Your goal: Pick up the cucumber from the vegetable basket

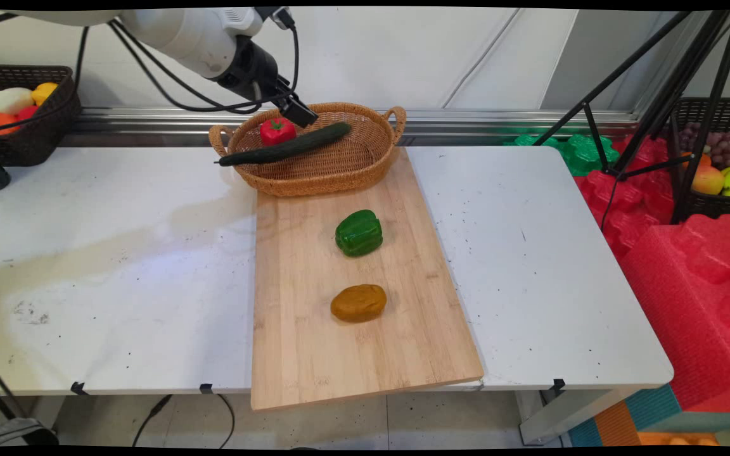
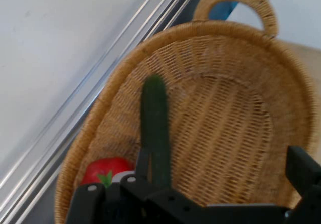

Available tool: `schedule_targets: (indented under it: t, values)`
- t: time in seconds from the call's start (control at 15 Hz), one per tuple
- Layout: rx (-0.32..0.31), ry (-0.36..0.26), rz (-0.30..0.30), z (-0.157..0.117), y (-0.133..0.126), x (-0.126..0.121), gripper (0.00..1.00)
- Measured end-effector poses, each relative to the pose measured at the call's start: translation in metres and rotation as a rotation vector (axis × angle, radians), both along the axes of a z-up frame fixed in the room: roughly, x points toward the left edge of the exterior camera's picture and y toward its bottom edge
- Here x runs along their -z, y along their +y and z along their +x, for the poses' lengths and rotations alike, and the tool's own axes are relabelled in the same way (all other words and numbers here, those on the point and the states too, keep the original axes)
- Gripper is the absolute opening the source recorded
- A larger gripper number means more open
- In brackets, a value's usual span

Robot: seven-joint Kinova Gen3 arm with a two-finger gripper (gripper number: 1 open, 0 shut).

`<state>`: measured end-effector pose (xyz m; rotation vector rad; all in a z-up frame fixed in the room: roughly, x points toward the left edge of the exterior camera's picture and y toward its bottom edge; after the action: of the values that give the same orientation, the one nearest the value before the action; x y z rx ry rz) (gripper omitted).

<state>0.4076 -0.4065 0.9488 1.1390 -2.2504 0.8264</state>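
Gripper (image 1: pixel 298 113) over wicker basket (image 1: pixel 365 171), jaws wide apart, empty afaict. Cucumber (image 1: pixel 289 147) lies across rim, tomato (image 1: pixel 277 130) beside it. Any descent: stay centred, clear of rim.

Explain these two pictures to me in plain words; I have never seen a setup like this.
The machine is a white robot arm with a black two-finger end effector. The main view comes from a fixed camera looking down across the white table. The hand view comes from a camera on the arm's hand, looking along the fingers.

A long wooden cutting board lies on the table, carrying a green bell pepper and a brown potato-shaped lump. At its far end sits an oval wicker basket holding a long dark green cucumber and a red tomato.

The end effector hangs open over the basket, just above the cucumber, holding nothing.
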Motion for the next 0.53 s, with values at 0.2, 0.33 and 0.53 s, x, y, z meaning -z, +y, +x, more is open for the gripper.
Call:
schedule_targets:
  t: [0.2, 0.33, 0.53]
  values:
    - [-0.013, -0.052, 0.027, 0.005, -0.028, 0.015, 1.00]
    - [-0.016, -0.079, 0.048, 0.007, -0.041, 0.025, 1.00]
    - [-0.021, -0.111, 0.087, 0.009, -0.059, 0.042, 1.00]
